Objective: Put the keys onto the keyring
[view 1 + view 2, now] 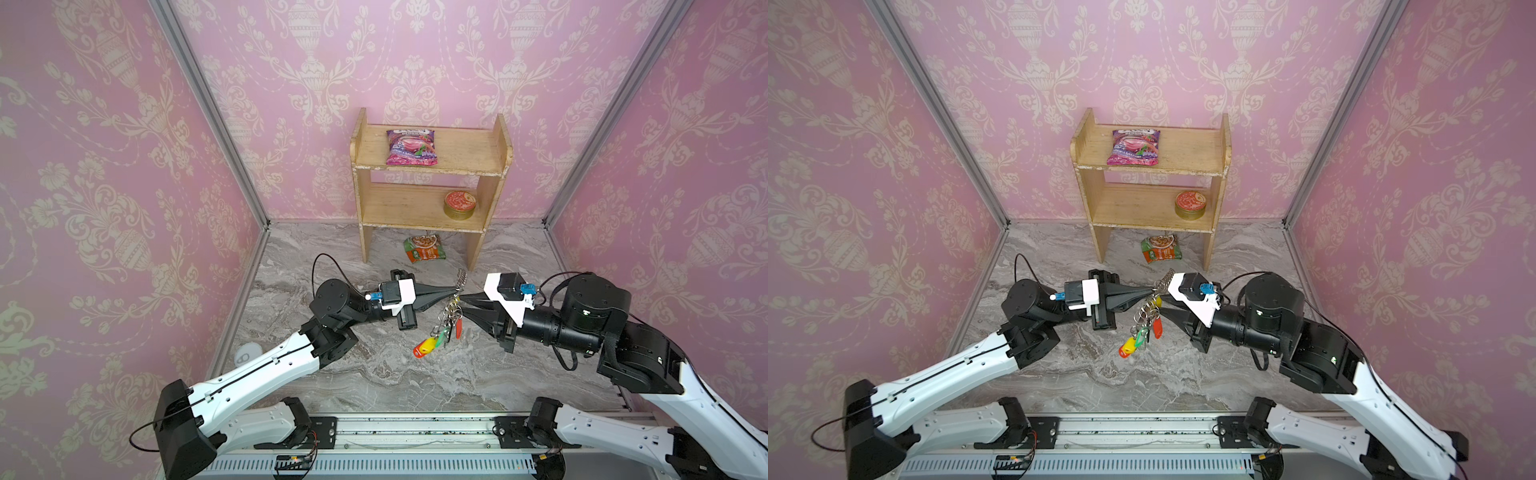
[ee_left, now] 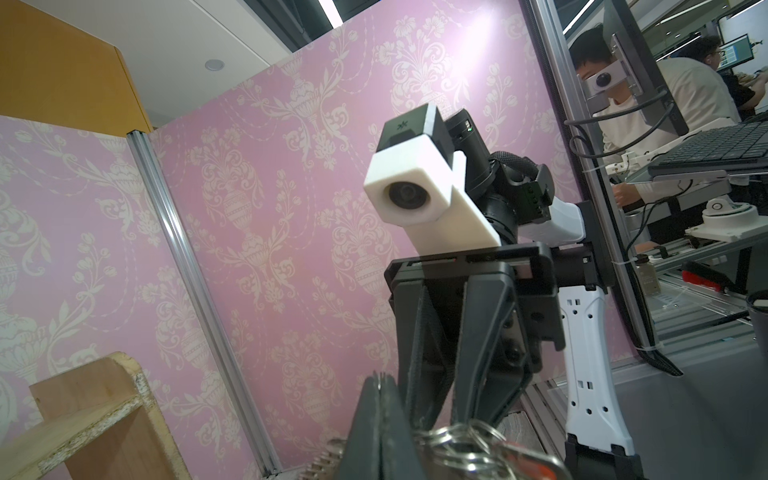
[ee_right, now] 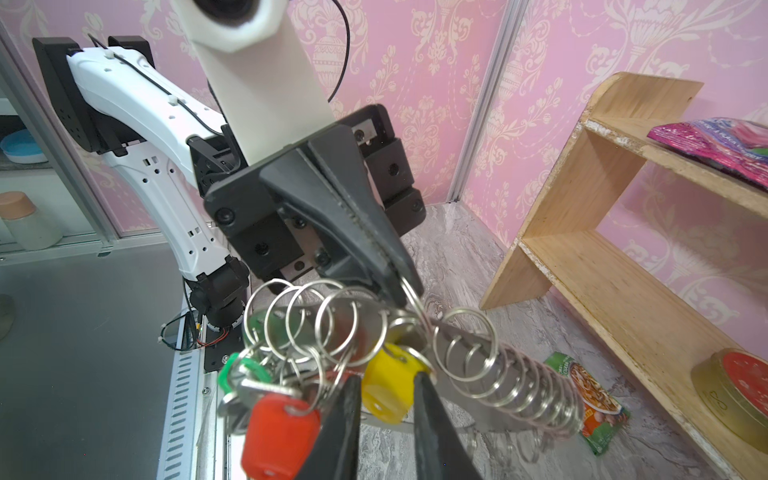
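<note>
The keyring (image 1: 451, 309), a grey-brown band edged with many small silver metal loops, hangs over the middle of the grey marbled tabletop (image 1: 374, 374), between the two arms. The left gripper (image 1: 452, 290) is clamped tight on one of its loops (the right wrist view shows the wire caught in the closed tips). Small silver keys (image 1: 440, 334) dangle below it with green, orange-red and yellow plastic tags. The right gripper (image 1: 462, 305) has its jaws a little apart with a yellow tag (image 3: 386, 390) between them; whether they pinch it cannot be told. Toward the far edge stands a light wooden two-tier shelf (image 1: 500, 143). A green-orange food packet (image 1: 424, 248) lies on the tabletop beneath it, a pink packet (image 1: 412, 147) on its top board and a round red-lidded tin (image 1: 459, 204) on its lower one.
</note>
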`<state>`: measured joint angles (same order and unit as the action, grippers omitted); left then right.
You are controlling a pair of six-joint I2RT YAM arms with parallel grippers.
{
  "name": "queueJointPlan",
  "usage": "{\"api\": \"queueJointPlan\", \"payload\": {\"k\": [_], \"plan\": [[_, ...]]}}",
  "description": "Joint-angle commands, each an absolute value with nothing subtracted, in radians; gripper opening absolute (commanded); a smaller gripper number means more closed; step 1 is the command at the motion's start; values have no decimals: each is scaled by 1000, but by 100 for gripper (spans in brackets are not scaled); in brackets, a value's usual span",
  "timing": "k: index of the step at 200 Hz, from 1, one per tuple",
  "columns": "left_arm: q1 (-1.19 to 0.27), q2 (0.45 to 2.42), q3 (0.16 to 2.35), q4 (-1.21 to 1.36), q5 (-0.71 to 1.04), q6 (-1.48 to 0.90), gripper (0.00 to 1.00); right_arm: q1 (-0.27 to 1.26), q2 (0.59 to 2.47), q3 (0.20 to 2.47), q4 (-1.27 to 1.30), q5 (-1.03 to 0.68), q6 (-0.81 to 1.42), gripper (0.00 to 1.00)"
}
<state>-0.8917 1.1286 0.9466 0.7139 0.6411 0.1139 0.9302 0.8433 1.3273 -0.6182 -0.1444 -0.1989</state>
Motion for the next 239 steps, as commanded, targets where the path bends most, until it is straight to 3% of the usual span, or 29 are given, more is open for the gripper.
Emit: {"api": "queueJointPlan", "payload": {"k": [1, 239], "plan": [[-870, 1135, 943, 826, 705, 32, 0, 934, 831, 1368, -649, -104, -239, 25], [-856, 1162, 976, 868, 818, -58, 0, 924, 856, 1347, -530, -209, -240, 10]]}}
